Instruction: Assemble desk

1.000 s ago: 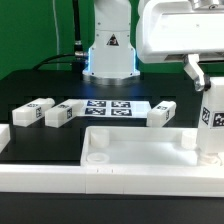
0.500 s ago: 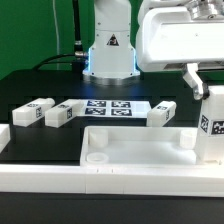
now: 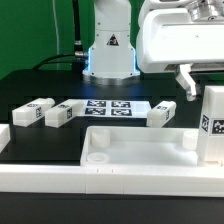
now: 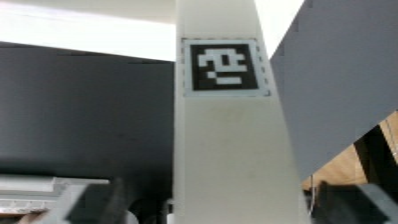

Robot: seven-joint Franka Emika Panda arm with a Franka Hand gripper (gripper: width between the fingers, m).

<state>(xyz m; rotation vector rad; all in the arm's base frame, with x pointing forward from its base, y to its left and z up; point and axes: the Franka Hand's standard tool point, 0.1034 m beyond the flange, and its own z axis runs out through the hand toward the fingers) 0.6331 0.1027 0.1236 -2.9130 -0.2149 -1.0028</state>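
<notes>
The desk top lies flat on the black counter, just behind a long white border rail that runs across the front of the exterior view. One upright leg stands at the desk top's end on the exterior view's right. The picture's edge cuts through the leg, and its foot sits low against the top's rim, so whether it is seated there cannot be told. In the exterior view only one of the fingers can be seen, hanging beside the upper part of this leg on the exterior view's left with a dark gap between them. The other finger is out of frame there. On this evidence the fingers are spread and pinch nothing. Three loose legs lie on the counter behind the top: two close together on the exterior view's left and one further right. The marker board lies between them in front of the arm's base. In the wrist view the upright leg fills the middle as a pale column with a clear tag on it. The dark shapes in the bottom corners are the two fingers, one on each side of the leg.
</notes>
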